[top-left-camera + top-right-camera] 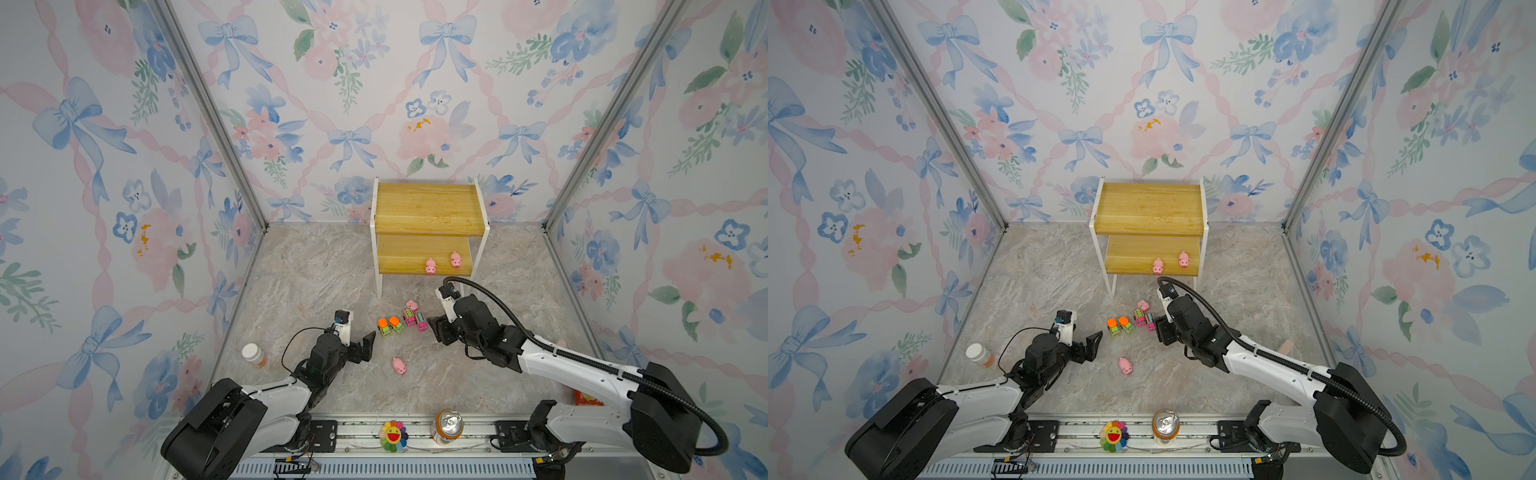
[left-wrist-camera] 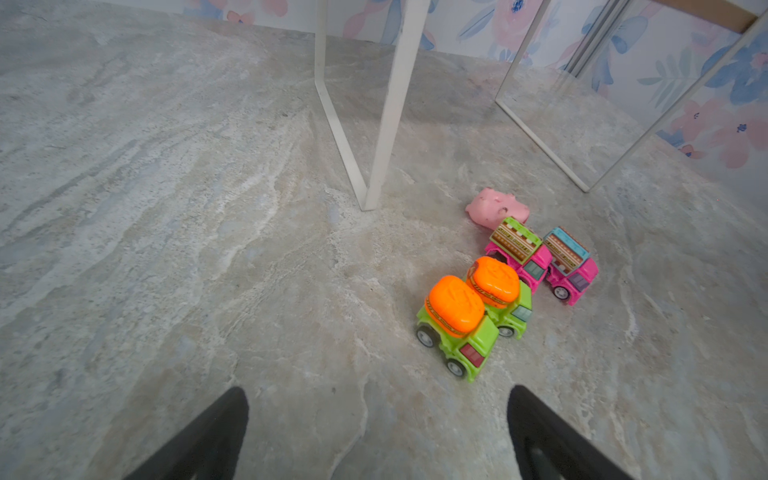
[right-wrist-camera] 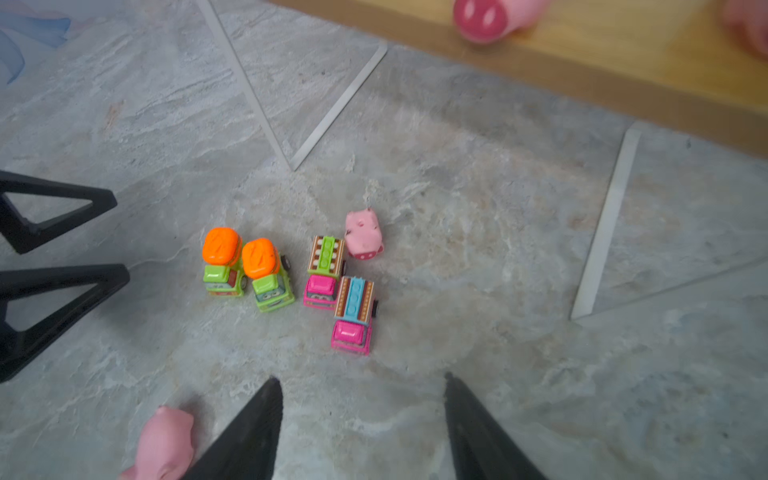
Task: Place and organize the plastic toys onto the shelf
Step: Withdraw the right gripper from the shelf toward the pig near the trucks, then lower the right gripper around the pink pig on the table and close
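Left tool (image 2: 379,399) is held wide, nothing gripped. Right tool (image 3: 361,380) is parted, nothing gripped or touched. Four trucks (image 1: 409,318) and two pigs (image 1: 399,366) are seen on worktop (image 1: 311,270); two more pigs (image 1: 431,266) are set on shelf (image 1: 428,208) lower board.

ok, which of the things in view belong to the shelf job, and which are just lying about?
Job:
shelf
two pigs on its lower board
green trucks
pink trucks
pig behind them
lone pig

Lying about:
rainbow flower
can
white-capped bottle
red packet
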